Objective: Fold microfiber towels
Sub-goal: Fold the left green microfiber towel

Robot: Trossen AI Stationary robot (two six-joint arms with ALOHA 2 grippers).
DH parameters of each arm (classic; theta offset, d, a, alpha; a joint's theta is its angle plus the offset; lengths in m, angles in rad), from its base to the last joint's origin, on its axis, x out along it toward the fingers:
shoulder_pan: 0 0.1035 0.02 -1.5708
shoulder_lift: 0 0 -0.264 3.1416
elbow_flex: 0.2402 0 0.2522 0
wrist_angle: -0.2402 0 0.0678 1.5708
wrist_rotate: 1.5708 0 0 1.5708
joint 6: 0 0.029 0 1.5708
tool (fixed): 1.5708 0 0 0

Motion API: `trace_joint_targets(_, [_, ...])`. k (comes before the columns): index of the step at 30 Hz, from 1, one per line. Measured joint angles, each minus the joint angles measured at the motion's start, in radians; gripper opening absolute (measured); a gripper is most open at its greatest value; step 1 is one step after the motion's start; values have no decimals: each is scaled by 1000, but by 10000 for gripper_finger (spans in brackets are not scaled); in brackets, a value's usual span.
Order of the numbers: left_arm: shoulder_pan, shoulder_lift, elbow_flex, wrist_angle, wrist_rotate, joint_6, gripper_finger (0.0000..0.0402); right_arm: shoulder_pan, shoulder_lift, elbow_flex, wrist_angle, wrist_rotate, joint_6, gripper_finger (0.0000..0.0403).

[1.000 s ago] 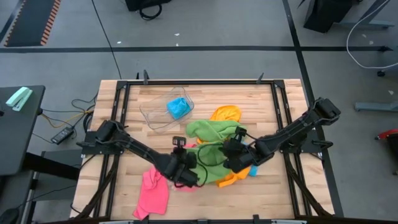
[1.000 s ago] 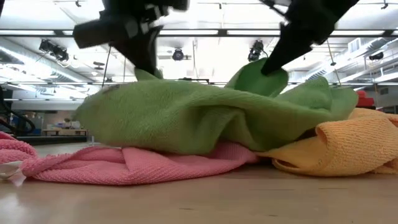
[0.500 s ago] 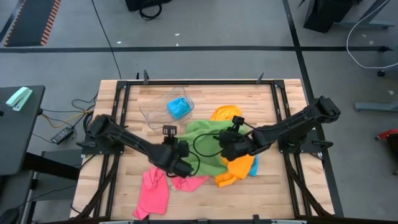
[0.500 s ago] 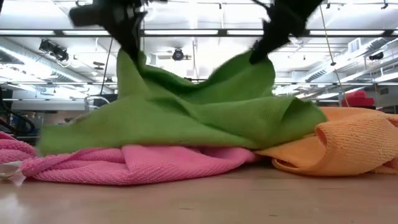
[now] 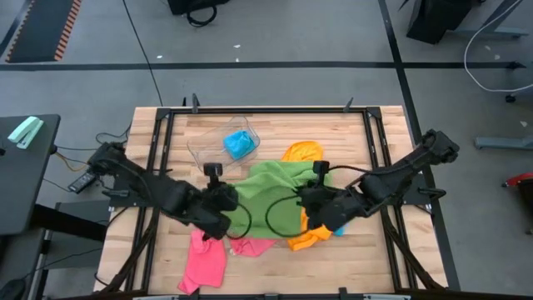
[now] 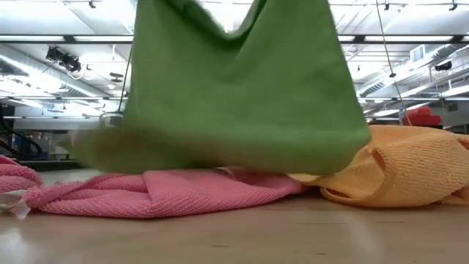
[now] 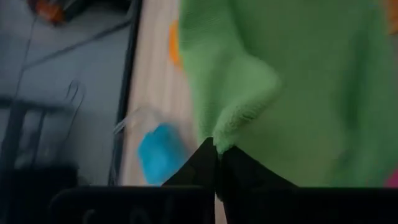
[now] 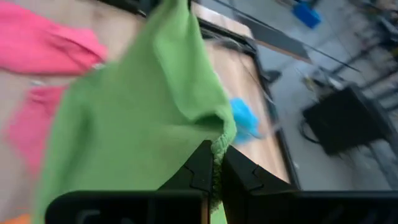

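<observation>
On the high view's left, the left gripper [image 5: 223, 198] is pinching one corner of the green towel [image 5: 271, 196], its fingers [image 7: 200, 167] closed tight on a bunched bit of the hem in the left wrist view. Just in front of it, toward the table's near edge, a pink towel [image 5: 205, 258] is lying crumpled on the wooden table [image 5: 375, 258], with a second pink piece [image 5: 254, 244] showing from under the green one. Farther back, a clear plastic tub [image 5: 218, 143] is holding a blue towel [image 5: 239, 144].

In the middle, the green towel is hanging stretched between the two arms, raised off the pile; in the low view it is draping down like a curtain [image 6: 234, 81] over the pink towel [image 6: 161, 192] lying on the tabletop.

To the right, the right gripper [image 5: 315, 198] is clamping the green towel's other corner, its fingers [image 8: 202, 168] pressed together on the edge. An orange towel [image 5: 304, 152] is showing behind the green one, and more orange cloth [image 5: 315, 233] is lying under the right gripper, touching the green towel's lower edge in the low view [image 6: 410, 172].
</observation>
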Motion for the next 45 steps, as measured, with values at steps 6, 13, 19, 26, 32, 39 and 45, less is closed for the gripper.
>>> trace_joint_targets(6, [-117,-29,21,99,13,98,15,121,-1,108,4,-110,28,25])
trace_joint_targets(13, [-213,-31,147,111,13,120,16,265,-2,231,15,-119,76,25])
trace_joint_targets(19, [-266,-31,202,170,110,183,21,313,1,232,81,-207,138,25])
trace_joint_targets(26, [-242,-31,204,130,106,209,15,297,0,227,-74,-120,174,24])
trace_joint_targets(32, [-104,-31,103,-26,90,57,15,121,0,132,-266,-63,275,24])
trace_joint_targets(39, [43,-30,-71,-26,87,2,18,-106,1,-86,-199,-70,192,24])
trace_joint_targets(45, [169,-30,-194,-20,45,43,11,-244,1,-219,-64,-68,63,24])
